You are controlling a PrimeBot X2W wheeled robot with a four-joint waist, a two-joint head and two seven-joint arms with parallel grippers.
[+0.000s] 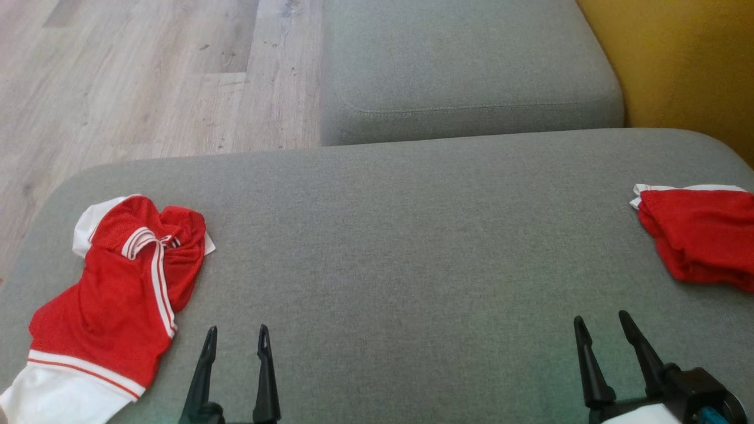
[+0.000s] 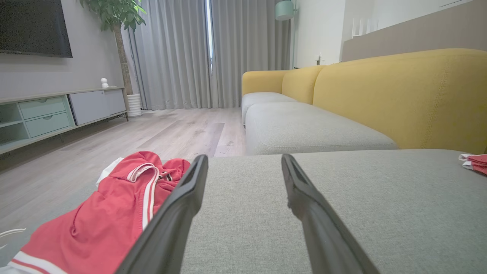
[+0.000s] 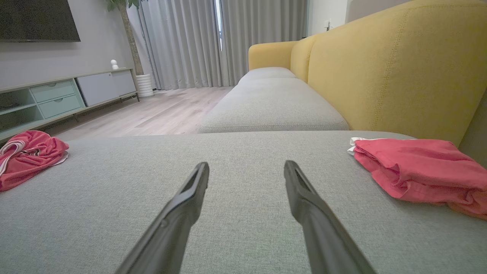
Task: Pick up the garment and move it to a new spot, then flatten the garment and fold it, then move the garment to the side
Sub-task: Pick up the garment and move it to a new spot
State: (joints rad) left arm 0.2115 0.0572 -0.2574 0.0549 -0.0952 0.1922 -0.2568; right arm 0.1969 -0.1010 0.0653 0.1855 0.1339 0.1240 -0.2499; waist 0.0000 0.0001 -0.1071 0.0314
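A crumpled red garment (image 1: pixel 118 282) with white stripes and white trim lies at the left end of the grey cushion (image 1: pixel 412 235). It shows in the left wrist view as the garment (image 2: pixel 106 213) and in the right wrist view as the garment (image 3: pixel 30 152). My left gripper (image 1: pixel 237 330) hovers open just right of it, nothing between its fingers; its own view shows the left gripper (image 2: pixel 244 158) with its jaws spread. My right gripper (image 1: pixel 601 318) is open and empty near the front right, as its own camera shows the right gripper (image 3: pixel 246 164).
A second red cloth (image 1: pixel 701 235), folded, lies at the cushion's right edge, also seen as the folded cloth (image 3: pixel 418 171). Beyond is another grey seat cushion (image 1: pixel 471 65) and a yellow sofa back (image 1: pixel 689 65). Wooden floor (image 1: pixel 147 76) lies far left.
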